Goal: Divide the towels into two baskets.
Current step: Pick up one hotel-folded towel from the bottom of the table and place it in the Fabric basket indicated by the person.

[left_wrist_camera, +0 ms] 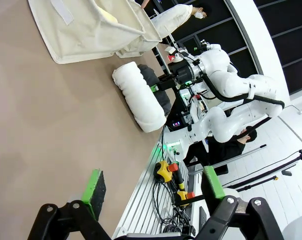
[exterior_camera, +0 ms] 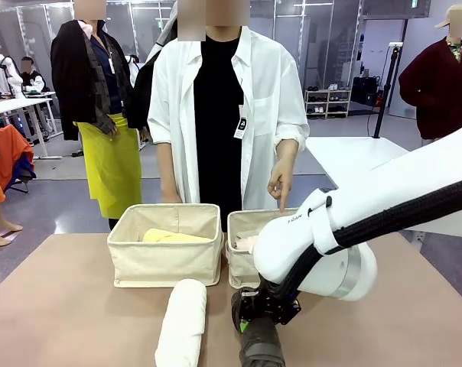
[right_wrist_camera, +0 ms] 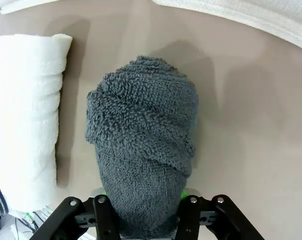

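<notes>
Right tool clamps the middle of the dark grey towel; left tool wide.

A robotics lab. Glass partitions line the far wall, with a shelf rack and a black stand at far right. Emergency-stop buttons and cables sit along the near edge of the table.

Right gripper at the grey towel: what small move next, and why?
Probably lift straight up: the right gripper looks clamped around the dark grey towel, which lies on the table beside the white towel, short of the baskets.
</notes>
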`<state>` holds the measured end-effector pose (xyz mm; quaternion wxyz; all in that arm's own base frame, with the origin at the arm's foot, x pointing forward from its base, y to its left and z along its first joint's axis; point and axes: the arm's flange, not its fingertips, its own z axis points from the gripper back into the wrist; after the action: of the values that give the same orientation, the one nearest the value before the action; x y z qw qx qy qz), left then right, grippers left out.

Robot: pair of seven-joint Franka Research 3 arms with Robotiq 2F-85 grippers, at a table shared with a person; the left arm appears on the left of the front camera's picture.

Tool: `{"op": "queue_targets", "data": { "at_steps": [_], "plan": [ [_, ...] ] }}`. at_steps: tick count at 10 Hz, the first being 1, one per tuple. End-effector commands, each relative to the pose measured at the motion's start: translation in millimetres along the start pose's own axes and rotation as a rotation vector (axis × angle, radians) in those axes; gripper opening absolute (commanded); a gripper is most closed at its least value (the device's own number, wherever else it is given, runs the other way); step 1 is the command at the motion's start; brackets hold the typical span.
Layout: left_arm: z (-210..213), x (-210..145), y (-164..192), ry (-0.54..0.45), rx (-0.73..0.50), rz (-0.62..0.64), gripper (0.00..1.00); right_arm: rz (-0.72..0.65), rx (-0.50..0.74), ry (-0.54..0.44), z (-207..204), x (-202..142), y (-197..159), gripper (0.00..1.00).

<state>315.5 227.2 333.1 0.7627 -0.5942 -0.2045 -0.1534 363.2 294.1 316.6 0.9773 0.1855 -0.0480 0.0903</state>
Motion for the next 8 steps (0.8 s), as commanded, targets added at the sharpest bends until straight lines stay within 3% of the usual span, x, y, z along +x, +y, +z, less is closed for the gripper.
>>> {"op": "queue_targets", "data": {
  "at_steps": [1,4,7,8],
  "plan": [
    [3.1,-2.6,-2.6,0.007,-0.004,-0.001,0.98,0.046,-0.079,-0.020,43.0,-7.2,17.2,0.21],
    [3.1,-2.6,-2.6,0.007,-0.004,-0.001,0.98,0.316,-0.196,0.038,114.6,6.8,32.3,0.21],
    [3.1,-2.6,-2.6,0.007,-0.004,-0.001,0.98,0.580,-0.280,0.070,161.3,24.0,38.0,0.21],
    [3.1,-2.6,-2.6,0.007,-0.004,-0.001,0.98,0.745,-0.314,0.086,178.8,26.9,36.2,0.21]
  ]
}}
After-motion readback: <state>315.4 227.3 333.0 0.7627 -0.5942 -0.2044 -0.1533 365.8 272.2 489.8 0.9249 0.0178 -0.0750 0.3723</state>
